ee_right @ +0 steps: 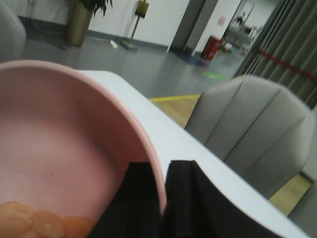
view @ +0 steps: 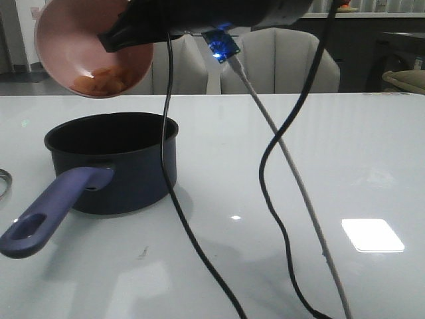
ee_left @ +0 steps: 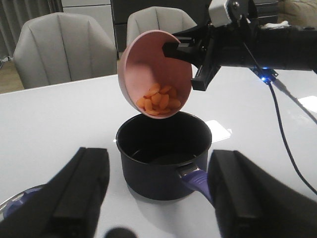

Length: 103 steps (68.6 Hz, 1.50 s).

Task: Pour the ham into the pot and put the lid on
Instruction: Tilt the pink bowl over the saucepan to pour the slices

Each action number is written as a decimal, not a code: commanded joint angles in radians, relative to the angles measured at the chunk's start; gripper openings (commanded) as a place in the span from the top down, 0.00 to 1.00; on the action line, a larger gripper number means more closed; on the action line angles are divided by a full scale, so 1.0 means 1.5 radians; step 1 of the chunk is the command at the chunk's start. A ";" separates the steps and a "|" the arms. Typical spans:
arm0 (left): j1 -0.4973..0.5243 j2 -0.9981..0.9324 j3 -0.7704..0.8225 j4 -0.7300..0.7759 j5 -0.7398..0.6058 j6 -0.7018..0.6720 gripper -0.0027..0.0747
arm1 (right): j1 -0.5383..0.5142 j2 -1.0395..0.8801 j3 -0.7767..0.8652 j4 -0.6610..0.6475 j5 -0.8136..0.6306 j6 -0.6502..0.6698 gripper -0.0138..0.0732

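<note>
Because its fingers pinch the rim, the right gripper (ee_right: 161, 198) tips the round pink bowl (ee_left: 156, 72) so orange ham slices (ee_left: 158, 99) gather low, apparently above the dark navy saucepan (ee_left: 163, 153). Beneath, the left gripper (ee_left: 158, 198) waits spread, holding nothing.

The right claw (ee_right: 162, 198) pinches the pink bowl's (ee_right: 59, 148) rim (ham (ee_right: 34, 222) pooled inside).

White table (view: 332, 146), grey chairs (view: 285, 60) behind, black cable (view: 272, 173), grey cable (view: 299, 186).

Lid (view: 2, 181) cut off at picture edge.
</note>
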 commanded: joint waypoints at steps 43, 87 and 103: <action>-0.006 0.008 -0.018 -0.008 -0.055 -0.002 0.38 | 0.037 0.072 0.018 0.019 -0.415 -0.454 0.69; -0.006 0.008 -0.018 -0.008 -0.055 -0.002 0.38 | 0.039 -0.008 0.018 0.293 -0.236 -0.117 0.69; -0.006 0.008 -0.018 -0.008 -0.055 -0.002 0.38 | 0.030 -0.129 0.018 0.424 0.063 -0.139 0.69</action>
